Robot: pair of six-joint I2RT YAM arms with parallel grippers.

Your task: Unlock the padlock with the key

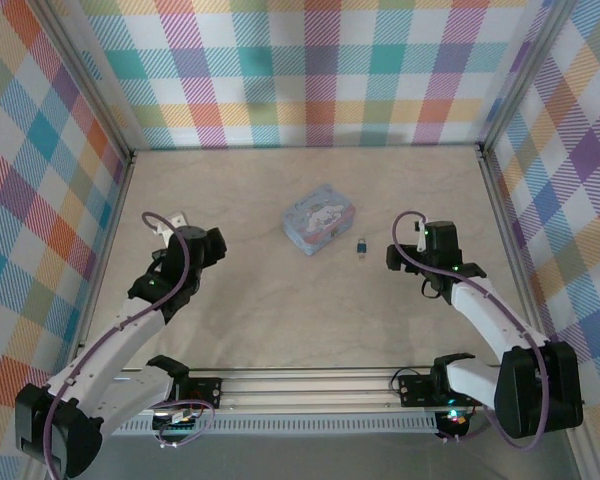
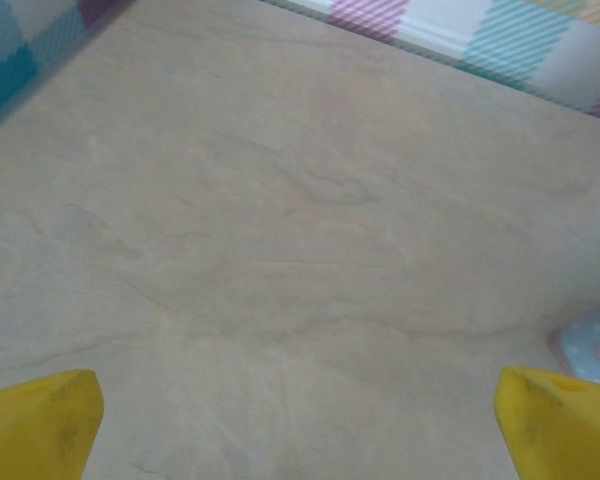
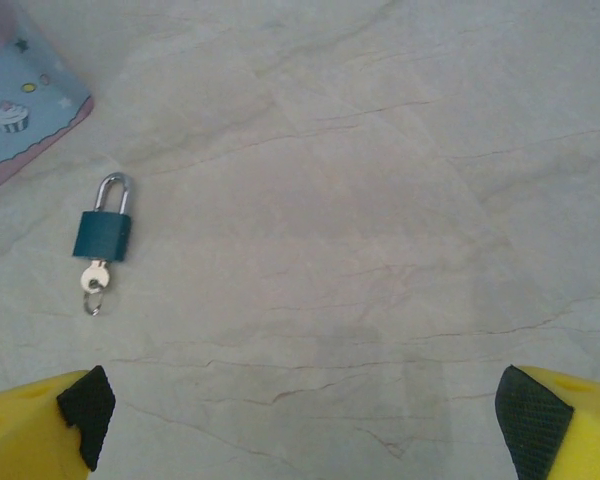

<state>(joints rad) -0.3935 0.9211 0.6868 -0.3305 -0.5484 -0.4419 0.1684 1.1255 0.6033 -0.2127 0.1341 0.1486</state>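
The padlock (image 3: pixel 103 235) is a small dark teal block with a silver shackle. It lies flat on the pale, marble-patterned surface (image 1: pixel 250 320), with the shackle pointing far. The key (image 3: pixel 95 279) sticks into its near end, and a small ring (image 3: pixel 93 301) hangs from the key. Both legs of the shackle appear to meet the body.

From above, the padlock (image 1: pixel 361 246) sits just right of a light-blue tin (image 1: pixel 321 219) and slightly nearer than it. The tin has a cartoon print, and there is a small gap between the two. The right pincer (image 1: pixel 432 240) is to the right of the padlock, near it but not touching.

In the right wrist view the right pincer (image 3: pixel 300 425) stands wide, its yellow, black-tipped fingers (image 3: pixel 50 425) at the two lower corners with only bare surface between them. The padlock lies ahead of the left-hand finger, outside the gap, and a corner of the tin (image 3: pixel 20 110) shows at the upper left.

The left pincer (image 1: pixel 188 235) is well to the left of the tin, far from the padlock. In its wrist view the left pincer (image 2: pixel 300 425) is also spread wide and holds nothing. Its yellow fingers (image 2: pixel 555 420) frame bare surface, and an edge of the tin (image 2: pixel 592 345) shows at the right. Plaid walls (image 1: pixel 310 70) enclose the surface on the left, right and far sides.
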